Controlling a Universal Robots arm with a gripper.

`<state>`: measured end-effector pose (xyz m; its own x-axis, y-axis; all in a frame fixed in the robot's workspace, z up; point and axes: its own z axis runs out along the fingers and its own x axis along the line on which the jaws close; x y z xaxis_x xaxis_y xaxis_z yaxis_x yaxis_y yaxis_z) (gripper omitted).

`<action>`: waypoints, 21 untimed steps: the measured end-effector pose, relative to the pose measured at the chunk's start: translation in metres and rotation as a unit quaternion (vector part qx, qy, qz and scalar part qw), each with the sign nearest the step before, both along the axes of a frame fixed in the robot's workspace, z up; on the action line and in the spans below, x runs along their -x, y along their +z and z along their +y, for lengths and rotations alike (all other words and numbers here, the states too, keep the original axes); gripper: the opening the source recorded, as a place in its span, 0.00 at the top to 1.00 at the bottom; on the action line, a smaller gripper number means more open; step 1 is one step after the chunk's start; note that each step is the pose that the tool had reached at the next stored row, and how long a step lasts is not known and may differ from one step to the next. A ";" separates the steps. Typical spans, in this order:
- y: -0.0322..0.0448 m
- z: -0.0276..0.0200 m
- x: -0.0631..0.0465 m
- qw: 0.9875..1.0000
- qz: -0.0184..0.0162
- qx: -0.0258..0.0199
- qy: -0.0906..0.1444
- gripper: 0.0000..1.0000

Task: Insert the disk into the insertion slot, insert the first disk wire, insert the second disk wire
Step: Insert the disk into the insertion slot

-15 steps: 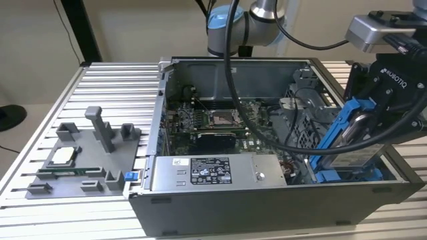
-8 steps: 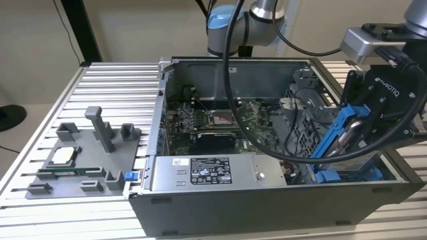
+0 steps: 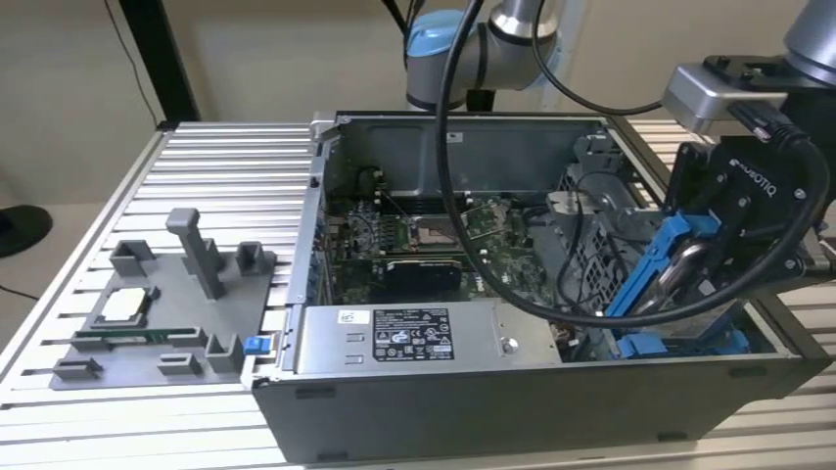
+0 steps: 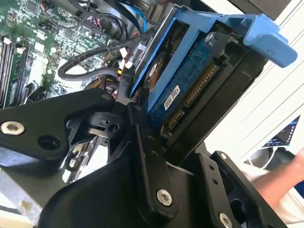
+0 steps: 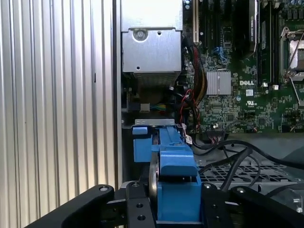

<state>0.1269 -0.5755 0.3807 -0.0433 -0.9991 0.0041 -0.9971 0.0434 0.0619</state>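
My claw point(image 3: 699, 282) is clamped shut across the disk point(image 4: 190, 80), gripping it by the sides of its blue plastic frame, and nothing in either wrist view suggests a loose hold. The disk hangs tilted, one end lower than the other, over the end of the computer case point(image 3: 523, 401) on the exterior view's right. Its connector edge is bare and faces up toward the claw in the second wrist view. As far as I can judge, the insertion slot point(image 3: 712, 328) lies just beneath the lower end, and the disk is not yet seated in it. Right beside that path run several black cables point(image 3: 575, 294), looping from the motherboard point(image 3: 418, 230) past the perforated cage point(image 3: 604, 245). That is my main worry: with the tilt as it is, the leading corner of the frame could catch a cable or the sheet-metal lip of the slot, jam there, and twist in the grip. Further out, the silver power-supply box point(image 3: 418, 338) sits clear along the near wall, and the case rests on the ribbed bench point(image 3: 222, 166). A person's arm point(image 4: 280, 183) shows close behind the rig, so I stay wary of it.
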 end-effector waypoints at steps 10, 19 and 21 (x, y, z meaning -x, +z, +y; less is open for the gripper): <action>0.0070 0.0000 0.000 1.000 0.000 0.000 0.000 0.00; 0.0291 0.0029 0.000 1.000 0.000 0.000 0.000 0.00; 0.0290 0.0068 -0.001 1.000 0.000 0.000 0.000 0.00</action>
